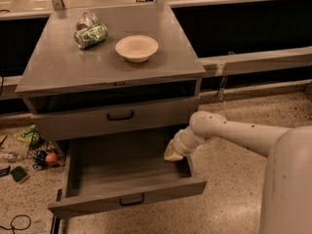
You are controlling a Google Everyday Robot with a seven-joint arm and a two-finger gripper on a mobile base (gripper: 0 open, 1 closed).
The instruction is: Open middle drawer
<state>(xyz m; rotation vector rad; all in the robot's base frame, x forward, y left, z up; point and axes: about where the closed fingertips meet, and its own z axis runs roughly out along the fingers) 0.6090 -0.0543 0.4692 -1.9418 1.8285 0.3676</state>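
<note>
The middle drawer [122,167] is pulled far out of the grey cabinet. Its plain grey tray shows nothing inside, and its front panel with a small black bar handle [131,199] faces the floor side. My gripper [173,153] is cream-tipped and hangs over the right side of the open tray, close to the right wall and behind the front panel. It holds nothing that I can see. The white arm reaches in from the right.
The drawer above [120,115] is shut. A cream bowl [137,48] and a crushed green can [90,35] sit on the cabinet top [58,67]. Small litter [34,152] lies on the floor at the left. Speckled floor lies to the right.
</note>
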